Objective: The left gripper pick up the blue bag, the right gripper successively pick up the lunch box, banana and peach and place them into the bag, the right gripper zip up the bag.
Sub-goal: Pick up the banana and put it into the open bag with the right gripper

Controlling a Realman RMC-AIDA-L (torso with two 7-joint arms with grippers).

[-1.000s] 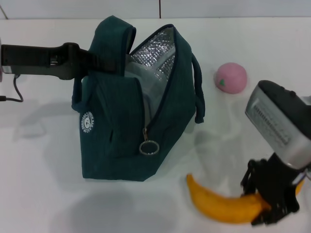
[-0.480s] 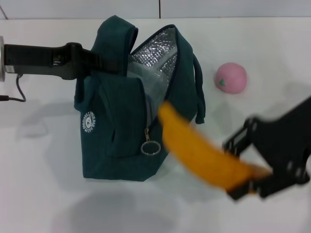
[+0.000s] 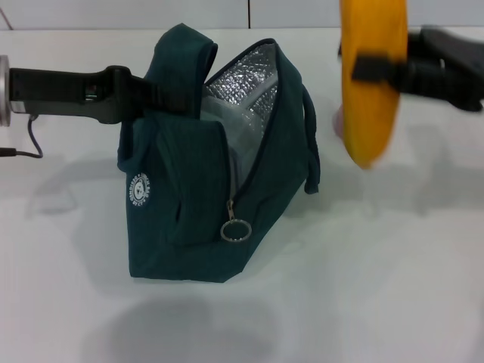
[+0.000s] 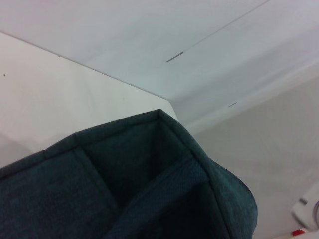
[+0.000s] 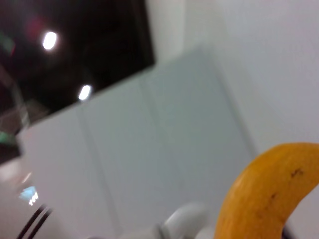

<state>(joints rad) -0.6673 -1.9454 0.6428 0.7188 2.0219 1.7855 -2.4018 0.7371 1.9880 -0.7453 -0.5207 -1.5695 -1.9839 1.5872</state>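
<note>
The blue bag (image 3: pixel 204 204) stands upright at the middle of the white table, its mouth open and the silver lining (image 3: pixel 246 79) showing. My left gripper (image 3: pixel 155 94) reaches in from the left and is shut on the bag's near handle; the left wrist view shows the bag's fabric (image 4: pixel 124 184). A pale clear surface inside the mouth looks like the lunch box (image 3: pixel 218 125). The banana (image 3: pixel 369 121) hangs nearly vertical, high in the air to the right of the bag. My right gripper (image 3: pixel 374 68) is shut across it. The banana (image 5: pixel 259 194) also shows in the right wrist view. The peach is hidden behind the banana.
The zipper's ring pull (image 3: pixel 236 231) hangs at the lower end of the bag's opening. A black cable (image 3: pixel 19 151) hangs from my left arm. Bare white table (image 3: pixel 363 287) spreads in front of and to the right of the bag.
The right gripper has lifted the banana off the table's front right and swung it up and back, to a height above the bag's right side. The bag and left arm stayed put.
</note>
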